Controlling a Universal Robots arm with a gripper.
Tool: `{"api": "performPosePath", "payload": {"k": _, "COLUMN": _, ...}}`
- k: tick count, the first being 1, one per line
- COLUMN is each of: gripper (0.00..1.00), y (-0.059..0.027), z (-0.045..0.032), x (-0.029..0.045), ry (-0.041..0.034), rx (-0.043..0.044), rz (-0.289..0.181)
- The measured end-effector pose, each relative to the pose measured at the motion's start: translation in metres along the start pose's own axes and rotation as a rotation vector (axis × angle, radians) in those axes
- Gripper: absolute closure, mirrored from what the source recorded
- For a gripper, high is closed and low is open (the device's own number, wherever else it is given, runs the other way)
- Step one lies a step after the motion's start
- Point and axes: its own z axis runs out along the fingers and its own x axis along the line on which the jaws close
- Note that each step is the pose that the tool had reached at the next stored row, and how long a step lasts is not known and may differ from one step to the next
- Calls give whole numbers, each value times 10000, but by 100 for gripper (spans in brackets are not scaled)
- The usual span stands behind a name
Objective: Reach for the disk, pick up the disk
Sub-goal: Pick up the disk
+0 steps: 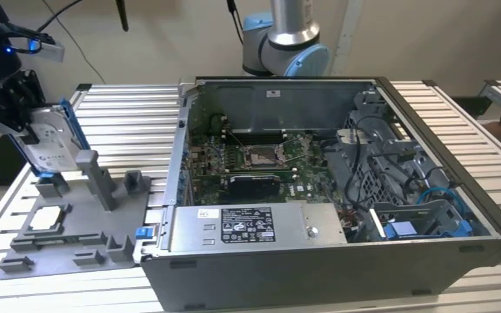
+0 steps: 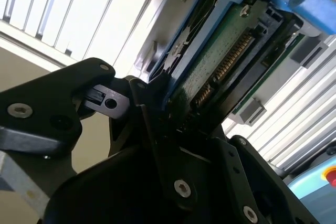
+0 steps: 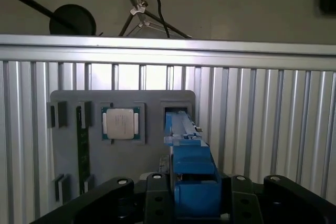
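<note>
- The gripper (image 1: 14, 120) has its jaws clamped on the disk (image 1: 52, 140). They stand only as far apart as the disk is thick, with no gap showing between the black jaws and the blue bracket.
- In the first wrist view, the black jaws press on either side of the bracket end of the disk (image 3: 191, 166), which runs straight away from the gripper (image 3: 194, 184).
- In the second wrist view, the gripper (image 2: 176, 116) grips one end of the disk (image 2: 226, 61). The green circuit board and a row of connector pins face the camera.
- The disk stands upright on its edge, hanging below the jaws.
- Directly under the jaws lies the grey fixture tray (image 1: 68, 235). The disk's far end lines up with a slot in the tray (image 3: 68, 129), but whether it sits in the slot or just above it cannot be told.
- Just beside that slot a square silver chip (image 3: 122, 124) lies flat in its own recess.
- The tray rests on a slatted metal table (image 1: 120, 111).
- Well away from the jaws, toward the exterior view's right, sits an open computer case (image 1: 320, 195).
</note>
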Motion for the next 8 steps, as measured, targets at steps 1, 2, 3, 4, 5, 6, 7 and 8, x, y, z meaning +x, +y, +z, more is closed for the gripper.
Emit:
{"api": "performPosePath", "payload": {"k": 1, "gripper": 100, "y": 0, "z": -9, "x": 0, "ry": 0, "rx": 2, "rz": 0}}
{"api": "performPosePath", "payload": {"k": 2, "gripper": 100, "y": 0, "z": -20, "x": 0, "ry": -1, "rx": 2, "rz": 0}}
{"api": "performPosePath", "payload": {"k": 3, "gripper": 100, "y": 0, "z": -32, "x": 0, "ry": 0, "rx": 0, "rz": 0}}
{"api": "performPosePath", "payload": {"k": 4, "gripper": 100, "y": 0, "z": -42, "x": 0, "ry": 0, "rx": 3, "rz": 0}}
{"api": "performPosePath", "payload": {"k": 5, "gripper": 100, "y": -1, "z": -54, "x": 0, "ry": -1, "rx": 2, "rz": 0}}
{"api": "performPosePath", "payload": {"k": 6, "gripper": 100, "y": 0, "z": -65, "x": -1, "ry": -1, "rx": 1, "rz": 0}}
{"api": "performPosePath", "payload": {"k": 7, "gripper": 100, "y": -1, "z": -78, "x": 0, "ry": -1, "rx": 3, "rz": 0}}
{"api": "performPosePath", "payload": {"k": 8, "gripper": 100, "y": -1, "z": -91, "x": -1, "ry": 0, "rx": 1, "rz": 1}}
